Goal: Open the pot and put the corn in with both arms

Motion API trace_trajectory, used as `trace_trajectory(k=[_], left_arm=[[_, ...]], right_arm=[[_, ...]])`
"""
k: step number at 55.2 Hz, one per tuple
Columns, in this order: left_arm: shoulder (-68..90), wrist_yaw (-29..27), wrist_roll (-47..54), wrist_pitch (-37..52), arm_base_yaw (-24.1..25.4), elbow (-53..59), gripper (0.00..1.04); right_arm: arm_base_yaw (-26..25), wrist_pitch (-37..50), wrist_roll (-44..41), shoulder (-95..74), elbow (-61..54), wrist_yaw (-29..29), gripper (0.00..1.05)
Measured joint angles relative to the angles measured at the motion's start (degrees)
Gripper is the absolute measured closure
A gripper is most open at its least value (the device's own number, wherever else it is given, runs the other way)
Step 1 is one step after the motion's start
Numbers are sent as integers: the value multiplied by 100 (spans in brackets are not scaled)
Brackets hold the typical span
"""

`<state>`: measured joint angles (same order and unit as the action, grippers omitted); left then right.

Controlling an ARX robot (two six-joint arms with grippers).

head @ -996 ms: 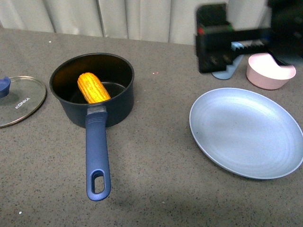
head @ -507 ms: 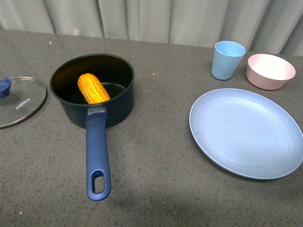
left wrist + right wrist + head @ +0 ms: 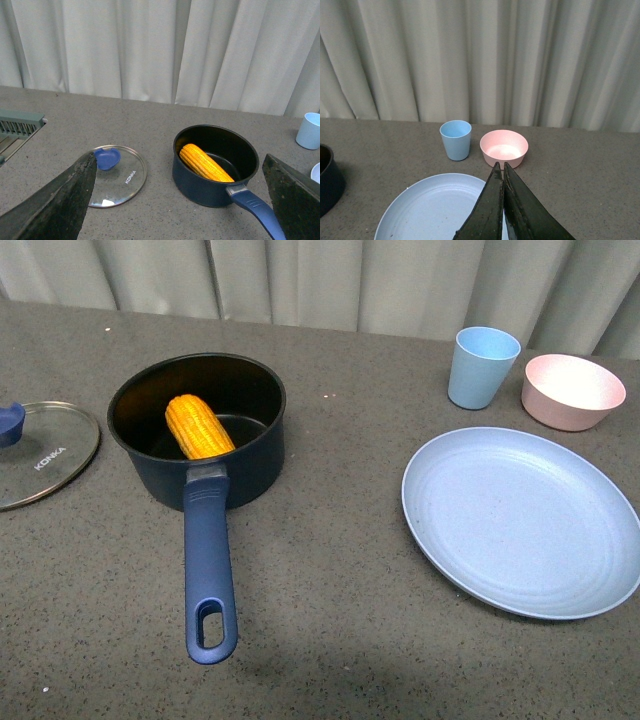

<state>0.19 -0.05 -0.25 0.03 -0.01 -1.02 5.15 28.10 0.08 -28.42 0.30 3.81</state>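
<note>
Inside the pot point(image 3: 197, 425) w/ lid point(image 3: 45, 453) off lies the corn point(image 3: 199, 426); task looks done, left pincer point(image 3: 180, 200) spread, right pincer point(image 3: 503, 200) closed empty.

I see the pot point(image 3: 196, 430) as dark metal with a matt black inside and a smooth, slightly glossy plastic handle. The corn point(image 3: 198, 427) in it has a bumpy, faintly shiny surface. Beside the pot, the lid point(image 3: 45, 453) is clear glass with a metal rim. The table point(image 3: 330, 620) looks rough, speckled and matt. The plate point(image 3: 520, 520), cup point(image 3: 483, 367) and bowl point(image 3: 572, 390) look like smooth matt plastic.
</note>
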Motion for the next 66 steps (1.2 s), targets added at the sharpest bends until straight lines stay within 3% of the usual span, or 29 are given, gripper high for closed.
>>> trace_trajectory(k=[2, 6, 44, 49, 59, 66], left_arm=[[0, 2, 0, 0, 0, 0, 7], [0, -2, 0, 0, 0, 0, 7], [0, 4, 0, 0, 0, 0, 7], [0, 4, 0, 0, 0, 0, 7], [0, 4, 0, 0, 0, 0, 7], [0, 4, 0, 0, 0, 0, 7]], right_arm=[[-236, -144, -4, 136, 0, -293, 104], [-485, -444, -2, 479, 0, -334, 104], [-501, -1829, -2, 1880, 0, -374, 104], [-501, -2756, -4, 2643, 4, -376, 104], [-501, -2798, -4, 2813, 4, -378, 104], [-501, -2800, -9, 2820, 4, -378, 84]])
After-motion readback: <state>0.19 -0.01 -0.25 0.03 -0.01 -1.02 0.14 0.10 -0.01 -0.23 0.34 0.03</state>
